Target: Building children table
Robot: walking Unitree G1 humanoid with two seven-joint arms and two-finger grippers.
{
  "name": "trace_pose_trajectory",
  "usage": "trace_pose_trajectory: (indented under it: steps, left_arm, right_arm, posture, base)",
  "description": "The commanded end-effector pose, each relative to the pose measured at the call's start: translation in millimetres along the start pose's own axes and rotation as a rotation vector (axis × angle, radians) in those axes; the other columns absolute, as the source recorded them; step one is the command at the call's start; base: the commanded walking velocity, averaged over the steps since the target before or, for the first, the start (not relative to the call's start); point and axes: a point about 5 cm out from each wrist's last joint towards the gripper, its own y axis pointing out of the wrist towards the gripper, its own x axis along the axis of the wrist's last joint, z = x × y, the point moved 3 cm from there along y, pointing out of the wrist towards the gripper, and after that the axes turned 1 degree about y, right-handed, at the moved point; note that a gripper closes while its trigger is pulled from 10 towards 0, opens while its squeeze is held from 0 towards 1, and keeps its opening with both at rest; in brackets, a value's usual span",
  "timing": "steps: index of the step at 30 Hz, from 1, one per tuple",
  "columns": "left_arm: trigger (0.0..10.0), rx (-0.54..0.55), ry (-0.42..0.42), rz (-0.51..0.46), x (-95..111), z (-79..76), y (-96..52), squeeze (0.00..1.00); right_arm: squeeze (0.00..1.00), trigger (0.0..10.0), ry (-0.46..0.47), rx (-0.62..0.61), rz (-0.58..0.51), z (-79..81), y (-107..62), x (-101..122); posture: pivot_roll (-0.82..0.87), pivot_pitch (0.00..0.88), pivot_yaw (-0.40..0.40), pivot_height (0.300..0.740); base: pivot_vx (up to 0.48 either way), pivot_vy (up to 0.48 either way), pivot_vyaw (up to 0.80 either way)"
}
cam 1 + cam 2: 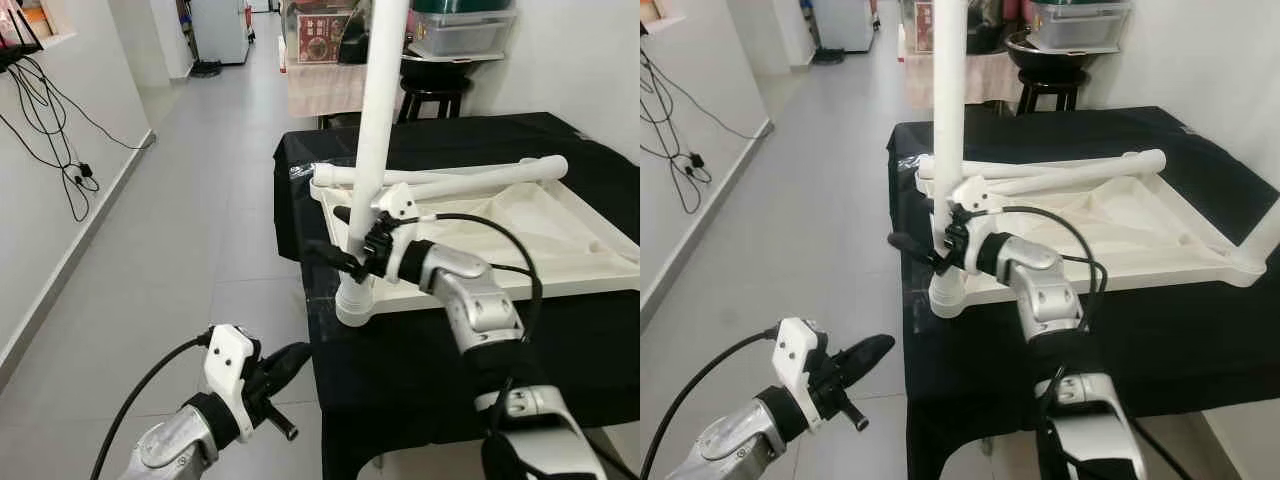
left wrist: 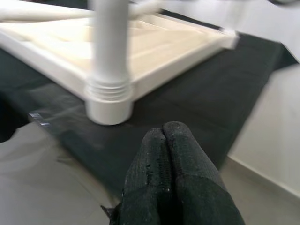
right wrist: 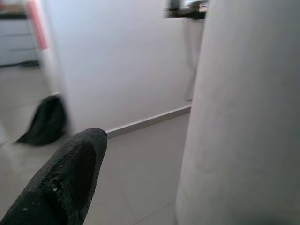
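A table draped in black cloth (image 1: 420, 360) carries the work, which keeps the parts at arm height and gives the pale plastic a dark ground to stand out against. On it lies the white plastic rectangular tabletop of the children's table (image 1: 560, 245), turned underside up so that its corner sockets face upward and the legs can be driven in from above; it sits toward the cloth's left edge, its near-left corner almost at that edge. From that corner rises a long white plastic tube leg (image 1: 380, 120), upright with a slight lean, its ribbed collar (image 1: 355, 300) seated at the corner socket. A second white tube leg (image 1: 450, 175) lies loose along the tabletop's far rim, apparently parked there until its turn. The right gripper (image 1: 352, 250) reaches in from the near side and takes the upright leg low on its shaft, just above the collar; one black finger shows left of the tube, the other is hidden behind it, so it appears to clasp the leg, probably low down for better purchase when turning or pressing it into the socket. The left gripper (image 1: 275, 375) hangs off the table's near-left corner above the grey floor, fingers pressed together and empty, pointing toward the collar as if waiting to help.
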Motion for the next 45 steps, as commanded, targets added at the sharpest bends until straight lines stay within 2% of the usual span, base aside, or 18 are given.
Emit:
trace_pose_trajectory:
  steps: [1,5,10,11,16,19,21,23,25,26,27,28,31,36,37,41,42,45]
  left_arm:
    - [10.0,-0.013,0.026,0.033,-0.5,-2.9,0.0,0.00]
    - [10.0,0.013,0.038,0.034,0.8,-6.6,-6.1,0.00]
    - [10.0,0.095,0.018,0.036,6.1,-1.7,-10.0,0.00]
    - [10.0,0.117,0.007,0.042,0.7,3.5,-11.1,0.00]
    - [10.0,0.151,0.027,0.097,-25.7,16.3,-10.1,0.00]
    - [10.0,0.139,-0.007,0.090,-30.7,11.0,-2.9,0.00]
    - [10.0,0.120,-0.011,0.099,-33.4,7.3,-1.5,0.00]
    - [10.0,0.108,-0.026,0.133,-49.2,-0.4,-2.5,0.00]
    - [10.0,0.118,-0.005,0.141,-60.7,-6.3,-5.3,0.00]
    - [10.0,0.118,-0.005,0.141,-60.7,-6.3,-5.3,0.00]
    - [10.0,0.137,-0.014,0.120,-61.0,-4.1,-6.1,0.00]
    - [10.0,0.150,-0.035,0.105,-61.6,0.6,-7.4,0.00]
    - [10.0,0.116,-0.042,0.105,-63.9,5.3,-9.9,0.00]
    - [10.0,0.099,-0.015,0.123,-68.4,5.8,-12.5,0.00]
    - [10.0,0.100,0.020,0.124,-69.3,7.7,-14.4,0.00]
    - [10.0,0.098,0.060,0.123,-70.0,6.8,-14.6,0.00]
    - [10.0,0.100,0.066,0.115,-68.7,6.8,-13.5,0.00]
    - [10.0,0.102,0.083,0.101,-65.4,7.9,-10.7,0.00]
  right_arm:
    - [0.00,10.0,0.015,0.190,0.046,20.0,14.1,-11.5]
    - [0.00,10.0,-0.023,0.165,0.120,18.9,18.4,-27.6]
    - [0.00,10.0,0.055,0.176,0.090,18.3,21.2,-32.2]
    - [0.00,0.0,0.055,0.189,0.077,17.3,19.3,-31.2]
    - [0.00,0.0,0.036,0.136,0.090,2.8,4.1,-35.1]
    - [0.00,0.0,0.005,-0.021,0.066,-17.6,-7.5,-26.4]
    - [0.00,0.0,-0.003,-0.062,0.058,-21.9,-10.0,-25.0]
    - [0.00,0.0,0.014,-0.266,0.068,-31.6,-16.9,-36.3]
    - [0.00,0.0,0.047,-0.648,0.095,-38.3,-29.7,-61.4]
    - [0.00,0.0,0.047,-0.648,0.095,-38.3,-29.7,-61.4]
    - [0.00,0.0,0.091,-0.843,0.132,-31.1,-42.2,-80.6]
    - [0.00,0.0,0.137,-0.910,0.167,-5.7,-45.9,-102.9]
    - [0.00,0.0,0.202,-0.905,0.198,39.3,-38.5,-129.6]
    - [0.00,0.0,0.161,-0.900,0.191,31.2,-32.4,-127.2]
    - [0.00,10.0,0.147,-0.885,0.180,22.4,-25.7,-121.5]
    - [0.00,10.0,0.146,-0.819,0.158,13.7,-18.0,-114.3]
    - [1.00,10.0,0.156,-0.749,0.147,15.8,-13.5,-109.1]
    - [1.00,10.0,0.158,-0.615,0.120,21.6,-5.9,-98.0]
  posture:
    - [-0.01,0.015,-0.011,0.740]
    - [-0.02,0.000,-0.014,0.740]
    - [0.02,0.000,-0.002,0.740]
    - [0.02,0.000,0.006,0.740]
    - [0.00,0.000,0.003,0.740]
    - [0.00,0.000,-0.015,0.740]
    - [0.00,0.000,-0.020,0.740]
    - [0.01,0.000,-0.038,0.740]
    - [0.00,0.000,-0.052,0.740]
    - [0.00,0.000,-0.052,0.740]
    - [0.00,0.000,-0.053,0.740]
    - [0.01,0.000,-0.057,0.740]
    - [-0.02,0.000,-0.040,0.740]
    - [-0.03,0.000,-0.012,0.740]
    - [-0.03,0.000,-0.010,0.740]
    - [-0.02,0.000,-0.005,0.740]
    - [-0.02,0.000,0.000,0.740]
    - [-0.01,0.000,-0.001,0.740]
  base:
    - [0.000,0.000,0.00]
    - [0.000,0.000,0.00]
    - [0.000,0.000,0.00]
    - [0.000,0.000,0.00]
    - [0.000,0.000,0.00]
    - [0.000,0.000,0.00]
    - [0.000,0.000,0.00]
    - [0.000,0.000,0.00]
    - [0.000,0.000,0.00]
    - [0.000,0.000,0.00]
    - [0.000,0.000,0.00]
    - [0.000,0.000,0.00]
    - [0.000,0.000,0.00]
    - [0.000,0.000,0.00]
    - [0.000,0.000,0.00]
    - [0.000,0.000,0.00]
    - [0.000,0.000,0.00]
    - [0.000,0.000,0.00]
